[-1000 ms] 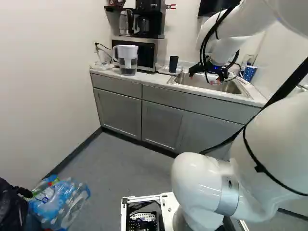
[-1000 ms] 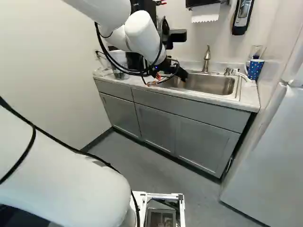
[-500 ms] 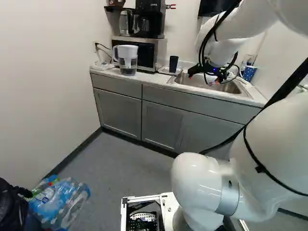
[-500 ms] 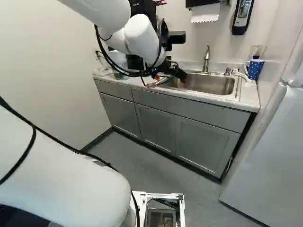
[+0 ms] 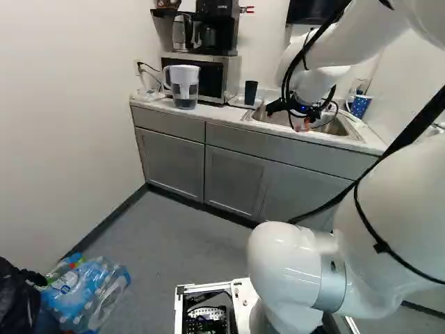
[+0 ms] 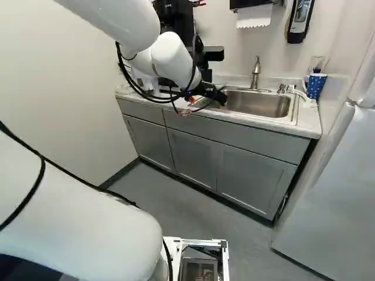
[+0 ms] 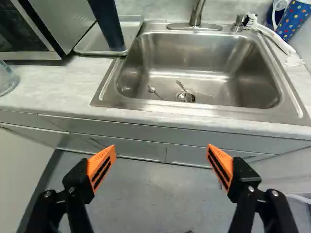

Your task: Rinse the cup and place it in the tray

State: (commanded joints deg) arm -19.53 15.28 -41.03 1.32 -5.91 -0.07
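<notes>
Over the counter's front edge, before the sink, hangs my gripper (image 5: 299, 118). In the wrist view the gripper (image 7: 161, 149) is open, its orange pads wide apart with only floor and cabinet fronts beyond them. A dark blue cup (image 7: 107, 23) stands on the clear tray (image 7: 132, 30), between microwave and sink, ahead of the gripper and off to one side. The left base view also shows the cup (image 5: 251, 92), apart from the gripper. The steel sink (image 7: 209, 73) holds two spoon-like utensils near its drain, under the faucet (image 7: 197, 12).
Left of the tray are a microwave (image 5: 208, 76) and a water pitcher (image 5: 185, 87). A blue dotted cup (image 6: 316, 86) and a white brush (image 7: 277, 40) sit at the sink's other side. Bottles in plastic (image 5: 87, 292) lie on the floor by the left wall.
My arm has shifted left in both base views, and the gripper has moved toward the tray side of the sink. The base, cup and tray stay put.
</notes>
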